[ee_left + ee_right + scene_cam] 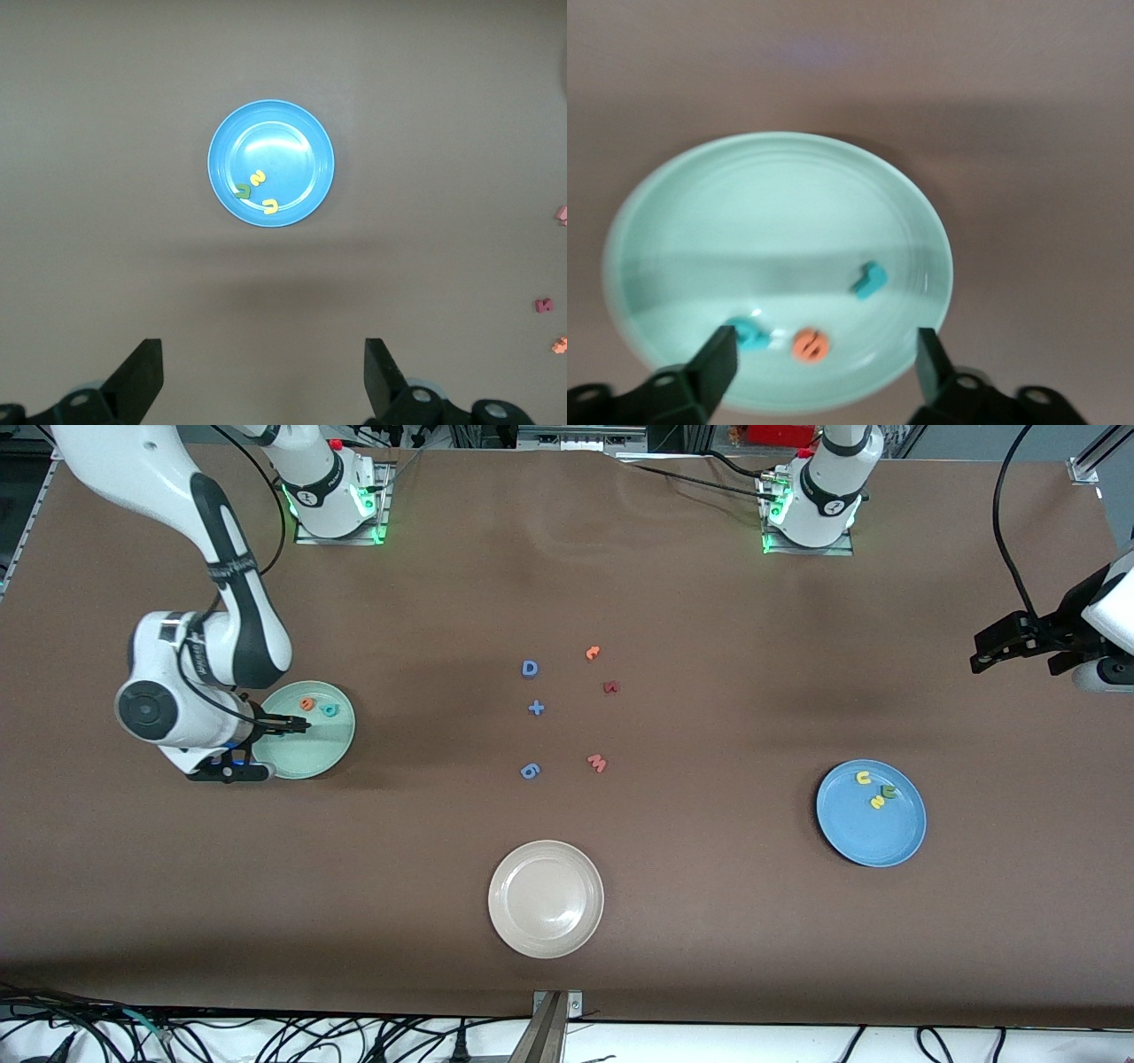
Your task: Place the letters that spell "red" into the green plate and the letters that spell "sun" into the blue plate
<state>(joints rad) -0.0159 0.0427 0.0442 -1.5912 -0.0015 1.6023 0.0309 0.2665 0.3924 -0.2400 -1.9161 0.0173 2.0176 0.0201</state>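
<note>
So the right gripper (297, 726) is sitting over the green plate (306, 766) at the middle left of the front view, fingers spread and holding nothing, and all three "red" letters are in that plate: the orange e (810, 345), the teal d (751, 335) and the small teal r (870, 280). The left gripper (264, 376) waits up in the air at the right edge of the front view, spread wide and empty too. Lower right, the blue plate (873, 846) has the yellow s (258, 178), the yellow arch (270, 206) and the olive-green arch (242, 190) in it, while the beige-white plate (546, 939) sits at bottom centre.
</note>
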